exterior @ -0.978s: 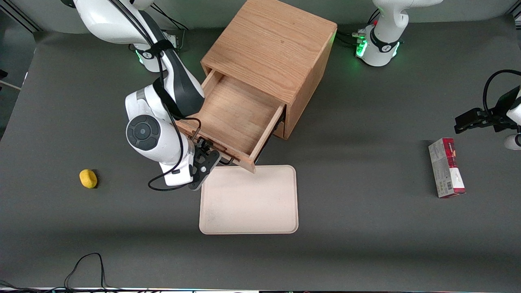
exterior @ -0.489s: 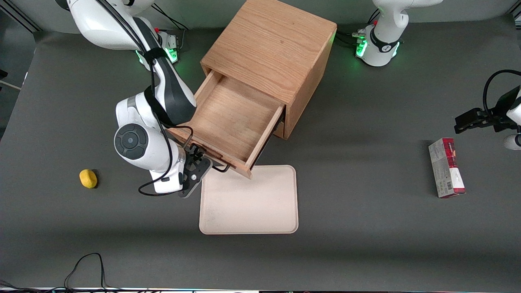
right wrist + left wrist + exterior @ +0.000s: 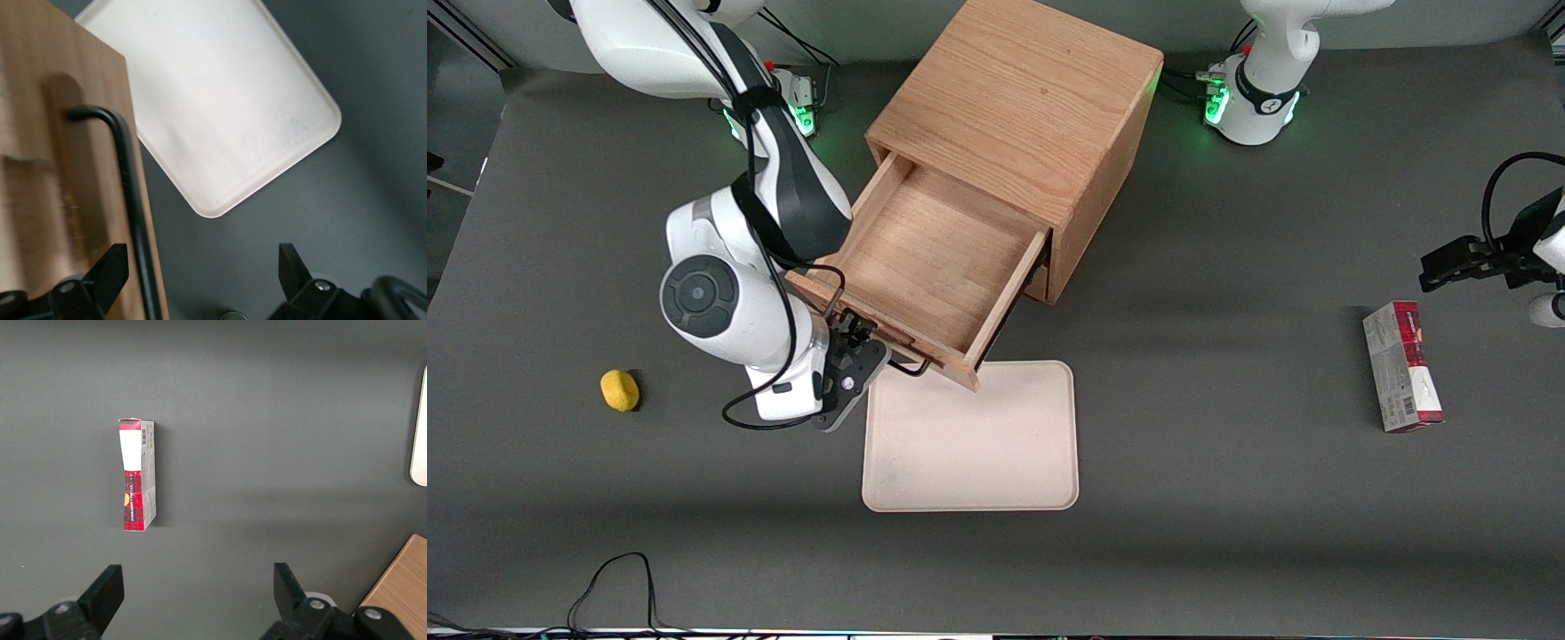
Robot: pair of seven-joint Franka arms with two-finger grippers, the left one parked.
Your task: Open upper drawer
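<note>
The upper drawer (image 3: 934,258) of the light oak cabinet (image 3: 1018,89) stands pulled far out, its plain wood interior bare. Its black wire handle (image 3: 889,351) runs along the drawer front, nearest the front camera. My right gripper (image 3: 852,354) sits at the handle's end, just in front of the drawer front. In the right wrist view the handle (image 3: 130,193) passes between my open fingers (image 3: 110,270), close to one of them and untouched by the other; the gripper (image 3: 200,273) holds nothing. The lower drawer is hidden under the upper one.
A cream tray (image 3: 971,440) lies on the table just in front of the open drawer, and shows in the right wrist view (image 3: 220,100). A yellow lump (image 3: 619,389) lies toward the working arm's end. A red and white carton (image 3: 1401,366) lies toward the parked arm's end.
The drawer has slid out a little more, mostly in the first half second. My gripper and wrist have moved with its front toward the working arm's end, and are still moving now.
</note>
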